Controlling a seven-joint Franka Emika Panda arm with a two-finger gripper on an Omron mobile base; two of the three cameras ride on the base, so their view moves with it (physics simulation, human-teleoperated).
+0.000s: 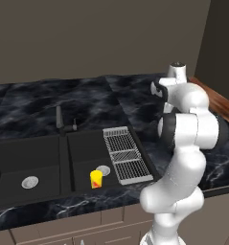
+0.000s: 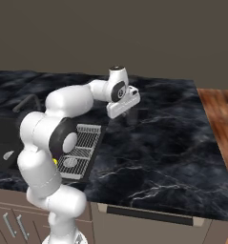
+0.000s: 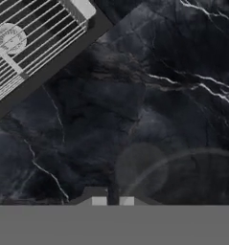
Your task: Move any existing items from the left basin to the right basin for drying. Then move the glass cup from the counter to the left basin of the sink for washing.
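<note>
The clear glass cup (image 3: 143, 170) appears as a faint round base and a wider rim arc over the black marble counter (image 2: 153, 143). My gripper (image 3: 113, 201) is shut on its rim wall, which runs up between the two fingertips. From the right base view, the gripper (image 2: 129, 114) hangs just right of the sink with the cup (image 2: 132, 120) as a dark see-through shape under it. The left basin (image 1: 20, 162) holds nothing but its drain. A yellow cup (image 1: 96, 178) stands in the right basin (image 1: 85, 153) beside the wire rack (image 1: 127, 155).
A slim dark faucet (image 1: 60, 119) rises behind the divider. The rack's corner (image 3: 29, 43) lies up and left of the hand. Wide counter spreads to the right, ending at a wooden floor (image 2: 220, 119). My own arm hides part of the right basin in the right base view.
</note>
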